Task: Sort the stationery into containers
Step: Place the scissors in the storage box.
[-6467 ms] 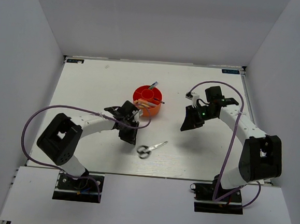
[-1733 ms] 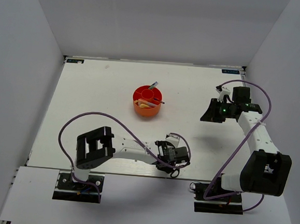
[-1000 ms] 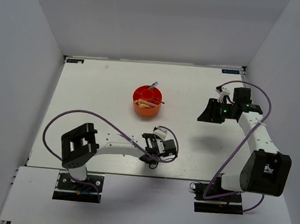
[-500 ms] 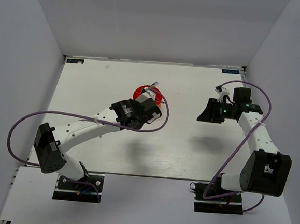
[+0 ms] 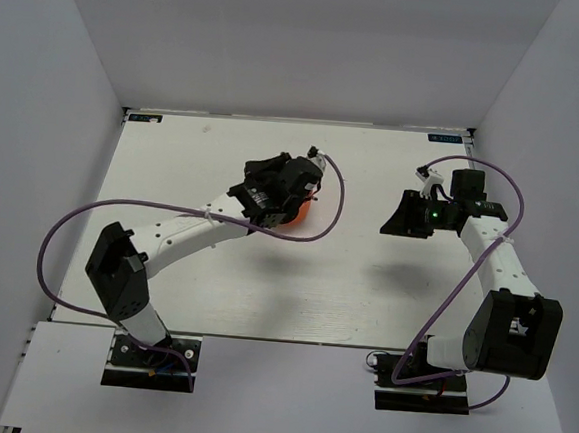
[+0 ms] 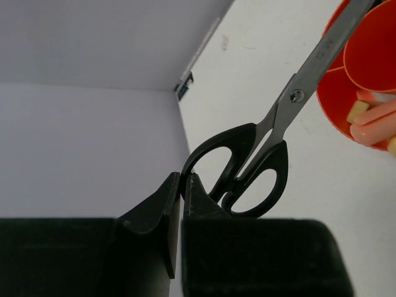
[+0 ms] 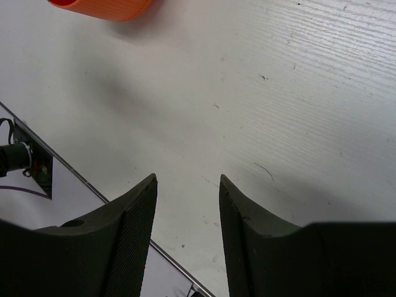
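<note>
My left gripper is shut on one black handle loop of the scissors. The steel blades point up and right, over the rim of the orange organiser. Its wedge compartments hold a pale orange tube and a tan eraser. From above, the left gripper hangs over the organiser and hides most of it; the pens and marker are hidden. My right gripper is open and empty above bare table; from above it is at the right.
The right wrist view shows an edge of the organiser at the top left and the table's edge at the lower left. White walls enclose the table on three sides.
</note>
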Controlling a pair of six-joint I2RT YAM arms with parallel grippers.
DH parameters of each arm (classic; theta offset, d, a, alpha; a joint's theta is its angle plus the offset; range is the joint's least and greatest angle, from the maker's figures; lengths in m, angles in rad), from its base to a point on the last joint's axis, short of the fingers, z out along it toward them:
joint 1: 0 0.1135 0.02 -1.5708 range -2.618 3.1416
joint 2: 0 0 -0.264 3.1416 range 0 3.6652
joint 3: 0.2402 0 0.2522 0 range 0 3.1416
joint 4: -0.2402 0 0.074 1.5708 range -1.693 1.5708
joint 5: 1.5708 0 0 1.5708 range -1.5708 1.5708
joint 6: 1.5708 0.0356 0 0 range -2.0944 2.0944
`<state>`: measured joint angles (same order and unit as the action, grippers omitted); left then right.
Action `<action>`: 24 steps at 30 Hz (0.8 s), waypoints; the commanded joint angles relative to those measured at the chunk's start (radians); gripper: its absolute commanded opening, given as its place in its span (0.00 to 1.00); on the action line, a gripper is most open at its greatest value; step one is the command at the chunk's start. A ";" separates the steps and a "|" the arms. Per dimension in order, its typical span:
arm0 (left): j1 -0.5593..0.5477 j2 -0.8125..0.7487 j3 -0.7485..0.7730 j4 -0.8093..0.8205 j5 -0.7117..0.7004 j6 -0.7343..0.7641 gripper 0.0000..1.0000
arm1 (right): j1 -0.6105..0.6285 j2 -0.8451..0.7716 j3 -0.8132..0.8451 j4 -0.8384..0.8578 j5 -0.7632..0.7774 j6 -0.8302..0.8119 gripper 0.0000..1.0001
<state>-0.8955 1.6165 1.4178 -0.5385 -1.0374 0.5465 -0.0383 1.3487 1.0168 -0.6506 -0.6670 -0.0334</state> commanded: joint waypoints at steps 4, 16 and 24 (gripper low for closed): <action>0.020 -0.013 -0.071 0.429 -0.006 0.505 0.00 | -0.009 -0.006 0.005 -0.001 -0.034 -0.007 0.48; 0.041 -0.010 -0.140 0.542 0.062 0.826 0.00 | -0.031 -0.002 0.006 -0.009 -0.057 -0.007 0.48; 0.050 -0.010 -0.171 0.479 0.085 0.842 0.00 | -0.040 0.004 0.006 -0.009 -0.065 -0.002 0.48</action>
<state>-0.8536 1.6352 1.2514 -0.0448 -0.9703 1.3628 -0.0708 1.3491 1.0172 -0.6525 -0.7052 -0.0334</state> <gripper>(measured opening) 0.161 0.482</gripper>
